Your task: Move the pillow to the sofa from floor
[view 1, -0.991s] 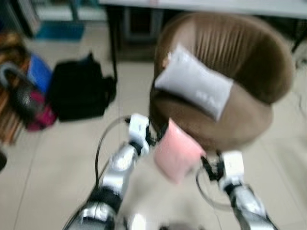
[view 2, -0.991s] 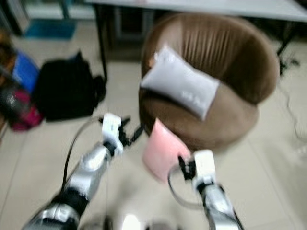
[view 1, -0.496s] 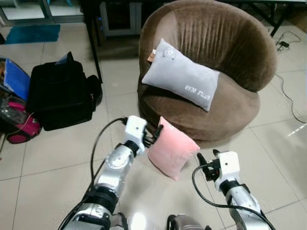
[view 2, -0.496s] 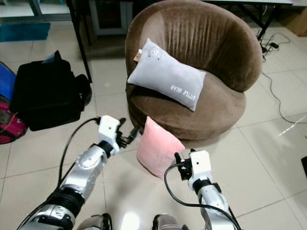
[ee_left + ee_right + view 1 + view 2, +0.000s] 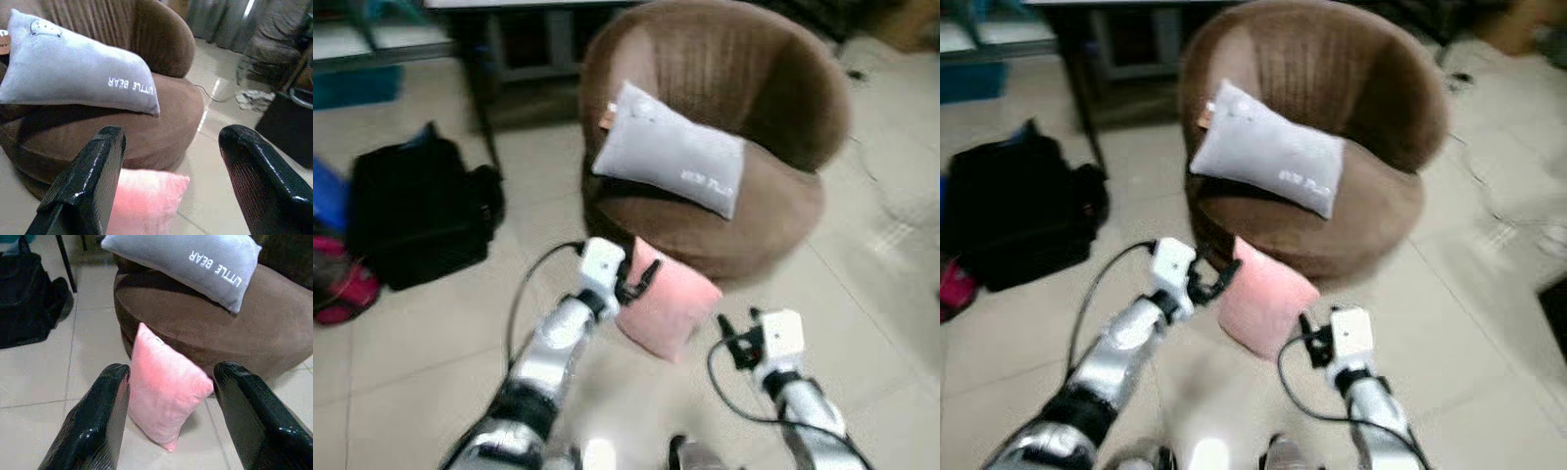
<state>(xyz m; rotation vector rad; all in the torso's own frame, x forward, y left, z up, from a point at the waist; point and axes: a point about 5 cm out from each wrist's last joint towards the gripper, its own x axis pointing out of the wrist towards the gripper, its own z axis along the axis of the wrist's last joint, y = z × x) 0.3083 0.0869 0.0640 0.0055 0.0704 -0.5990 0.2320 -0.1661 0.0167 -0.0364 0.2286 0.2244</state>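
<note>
A pink pillow (image 5: 664, 305) leans on the floor against the front of a round brown sofa chair (image 5: 773, 211). A grey pillow (image 5: 668, 162) printed LITTLE BEAR lies on the seat. My left gripper (image 5: 643, 277) is open, right by the pink pillow's upper left edge. My right gripper (image 5: 731, 336) is open too, a short way off the pillow's lower right side. In the right wrist view the pink pillow (image 5: 164, 386) lies between my open fingers (image 5: 94, 423), a little ahead of them. The left wrist view looks over the pink pillow (image 5: 144, 199) to the seat (image 5: 161, 125).
A black bag (image 5: 416, 217) sits on the tiled floor to the left, with a red and blue item (image 5: 335, 279) beside it. A black table leg (image 5: 481, 103) stands behind the bag. A cable (image 5: 215, 95) and dark furniture (image 5: 288, 122) lie right of the chair.
The camera has shifted and blurred, so the whole scene sits a little differently. Both grippers stay open beside the pink pillow, which rests where it was.
</note>
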